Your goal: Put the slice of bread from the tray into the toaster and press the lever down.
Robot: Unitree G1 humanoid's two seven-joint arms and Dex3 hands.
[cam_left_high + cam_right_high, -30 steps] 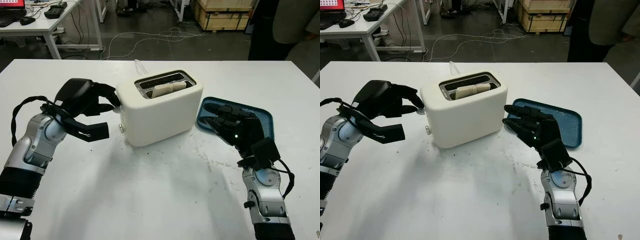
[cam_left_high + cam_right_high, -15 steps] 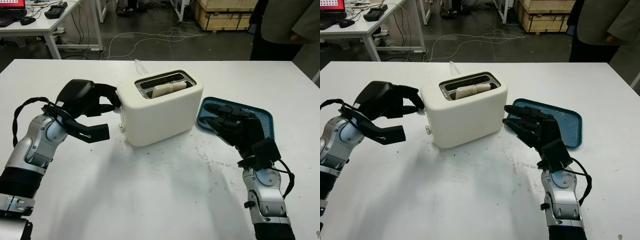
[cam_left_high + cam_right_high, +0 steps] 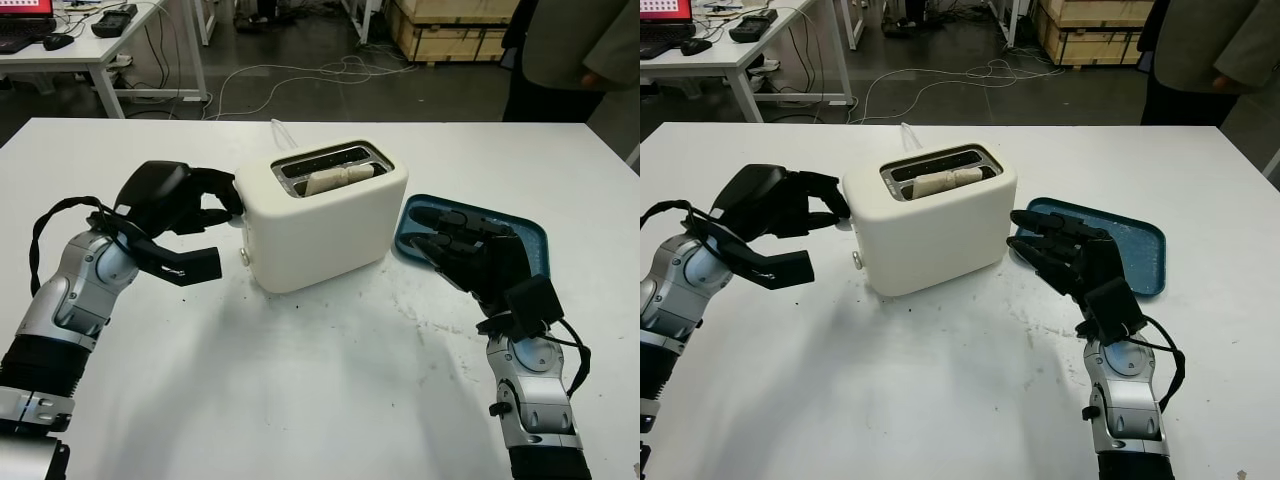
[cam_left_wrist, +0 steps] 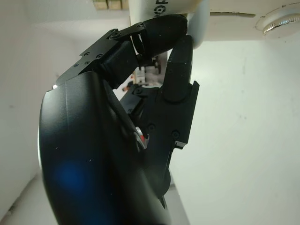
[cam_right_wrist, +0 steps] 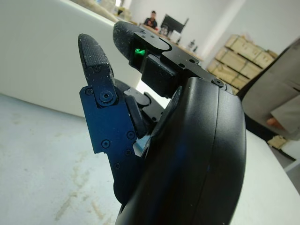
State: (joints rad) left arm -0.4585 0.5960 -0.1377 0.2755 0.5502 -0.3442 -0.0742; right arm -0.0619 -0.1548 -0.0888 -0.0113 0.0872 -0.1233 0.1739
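— Toaster [image 3: 322, 215] position?
— Standing near the middle of the white table [image 3: 300, 400], a little toward the far edge, cream-coloured, two slots on top.

— Bread?
— Slice of bread [image 3: 338, 178] already down in the near slot, pale top edge poking out. Lying lengthwise along the slot.

— Tray?
— Blue tray [image 3: 1135, 240] just beside the toaster, toward the table's right edge. Flat on the surface, partly hidden behind the right hand.

— Left hand?
— Left hand [image 3: 190, 200] up against the toaster's left end. Fingers curled, fingertips [image 4: 161, 35] closed around the white lever [image 4: 199, 23] at that end. Pinched between upper fingers and thumb, going by the left wrist view. Small round knob [image 3: 243, 257] lower on the same end face, untouched. Same knob seen as a silvery disc in the wrist view.

— Lever up or down?
— Cannot tell how far along its travel.

— Right hand?
— Right hand [image 3: 470, 255] open, holding nothing, raised above the near left part of the tray, palm turned toward the toaster. Green light glowing on one finger in the right wrist view. Not touching the toaster.

— Anything else around?
— White cord [image 3: 280, 132] trailing from behind the toaster toward the far edge. Beyond the table, cables on a grey floor, a desk with a keyboard at far left, wooden crates at the back, and a person [image 3: 575, 50] in a dark jacket standing past the far right corner.
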